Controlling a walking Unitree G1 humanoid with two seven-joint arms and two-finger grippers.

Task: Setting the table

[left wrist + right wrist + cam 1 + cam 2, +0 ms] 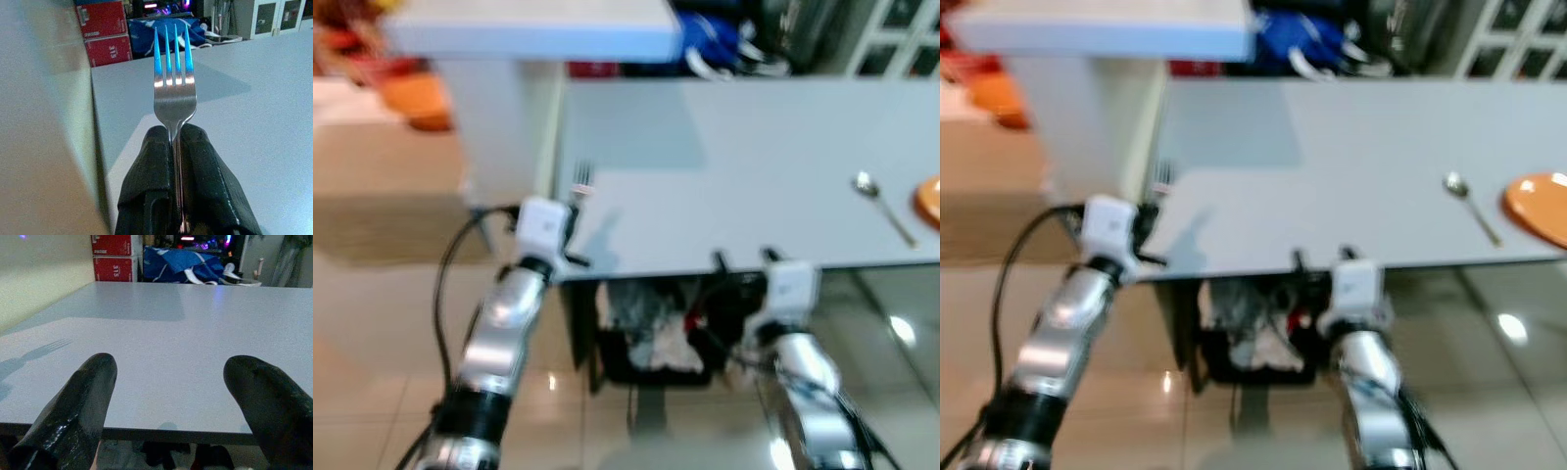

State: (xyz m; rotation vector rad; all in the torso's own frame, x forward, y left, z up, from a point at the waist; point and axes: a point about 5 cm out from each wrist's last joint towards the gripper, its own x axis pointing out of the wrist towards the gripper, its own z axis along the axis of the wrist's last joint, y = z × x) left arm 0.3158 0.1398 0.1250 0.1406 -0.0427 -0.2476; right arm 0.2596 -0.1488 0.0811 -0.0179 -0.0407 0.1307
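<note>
My left gripper (175, 142) is shut on a silver fork (173, 83), tines pointing away, held at the near left corner of the grey table (734, 157). In the eye views the fork (581, 179) sticks up just past my left wrist (543, 227). My right gripper (744, 259) stands open at the table's front edge, its two black fingers (78, 406) wide apart with nothing between them. A spoon (881, 204) lies on the table at the right, beside an orange plate (1540, 208).
A white counter (529, 39) stands at the table's far left. Under the table sits a dark basket of cloths (656, 338). Blue bags (715, 44) and red boxes (105, 32) lie beyond the far edge. The floor is glossy tile.
</note>
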